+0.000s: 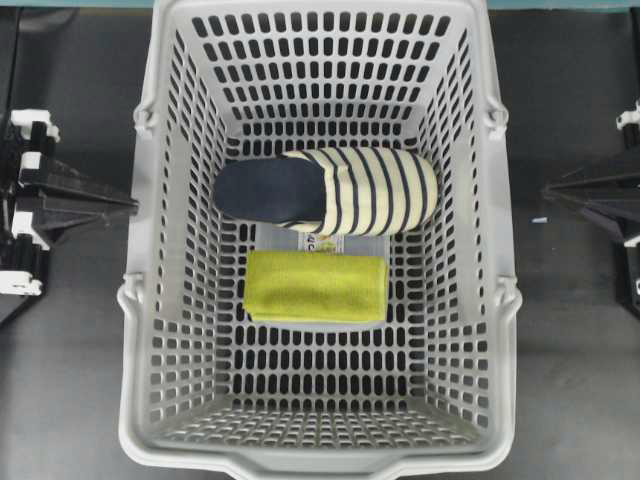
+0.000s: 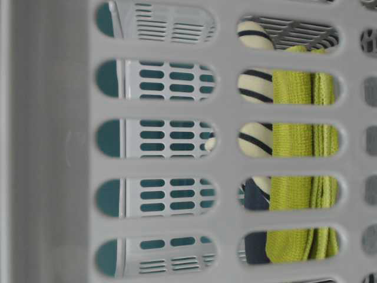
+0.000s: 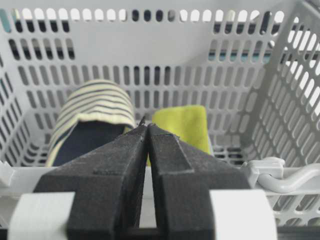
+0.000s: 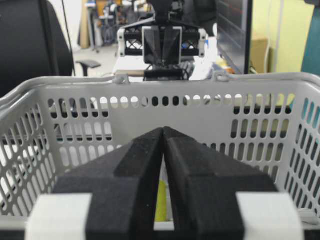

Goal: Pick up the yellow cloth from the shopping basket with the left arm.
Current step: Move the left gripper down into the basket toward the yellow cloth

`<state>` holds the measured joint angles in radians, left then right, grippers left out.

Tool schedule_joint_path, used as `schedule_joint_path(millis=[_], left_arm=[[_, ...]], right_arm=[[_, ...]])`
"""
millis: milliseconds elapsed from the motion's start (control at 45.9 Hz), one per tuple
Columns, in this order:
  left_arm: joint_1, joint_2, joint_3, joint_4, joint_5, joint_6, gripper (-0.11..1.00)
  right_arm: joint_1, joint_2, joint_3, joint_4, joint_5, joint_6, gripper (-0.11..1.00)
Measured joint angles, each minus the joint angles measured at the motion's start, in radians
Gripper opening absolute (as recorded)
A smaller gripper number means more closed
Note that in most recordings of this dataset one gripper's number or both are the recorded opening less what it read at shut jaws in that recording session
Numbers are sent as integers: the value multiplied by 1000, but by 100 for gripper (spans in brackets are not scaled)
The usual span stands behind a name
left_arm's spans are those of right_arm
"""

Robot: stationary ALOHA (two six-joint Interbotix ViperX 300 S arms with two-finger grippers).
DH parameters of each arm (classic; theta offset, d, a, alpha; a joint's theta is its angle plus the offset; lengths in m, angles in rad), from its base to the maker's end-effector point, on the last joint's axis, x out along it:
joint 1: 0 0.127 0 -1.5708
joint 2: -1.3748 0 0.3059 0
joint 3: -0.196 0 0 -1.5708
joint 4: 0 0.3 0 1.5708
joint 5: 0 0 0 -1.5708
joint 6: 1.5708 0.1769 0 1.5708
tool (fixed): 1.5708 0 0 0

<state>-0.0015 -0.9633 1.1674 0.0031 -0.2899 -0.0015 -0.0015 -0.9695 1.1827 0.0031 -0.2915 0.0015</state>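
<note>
The shopping basket (image 1: 150,330) stands on the dark counter (image 1: 60,400), filling the middle between the two arms. On its slotted floor the yellow cloth (image 1: 316,286) lies as a flat folded rectangle, near the centre and a little toward the basket's near wall as the overhead view shows it. Just beside it, on the far side, lies a cream-and-navy striped slipper (image 1: 330,190), its striped toe pointing toward the basket's right wall; cloth and slipper are close, with a small strip of a label showing between them.

The left tool (image 1: 128,205) sits outside the basket's left wall, its fingers pressed together with nothing between them, tips aimed at the wall. From the left wrist view the narrow tips line up over the rim, with the cloth (image 3: 182,125) beyond them and slightly right on the floor, well apart from the tool.

The right tool (image 1: 552,192) sits outside the basket's right wall, also drawn together and holding nothing. Through the side slots at counter level the cloth (image 2: 300,153) shows against the slipper (image 2: 256,138).
</note>
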Motion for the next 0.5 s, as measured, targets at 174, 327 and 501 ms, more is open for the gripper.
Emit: schedule_joint_path(millis=[174, 327, 501], left_arm=[[-23, 40, -132, 34, 230, -80, 0], [-28, 129, -287, 37, 480, -77, 0], [-28, 247, -463, 37, 686, -44, 0]], right_arm=[[5, -2, -2, 11, 14, 26, 0], [5, -3, 0, 12, 64, 58, 0], [-12, -9, -3, 12, 129, 72, 0]])
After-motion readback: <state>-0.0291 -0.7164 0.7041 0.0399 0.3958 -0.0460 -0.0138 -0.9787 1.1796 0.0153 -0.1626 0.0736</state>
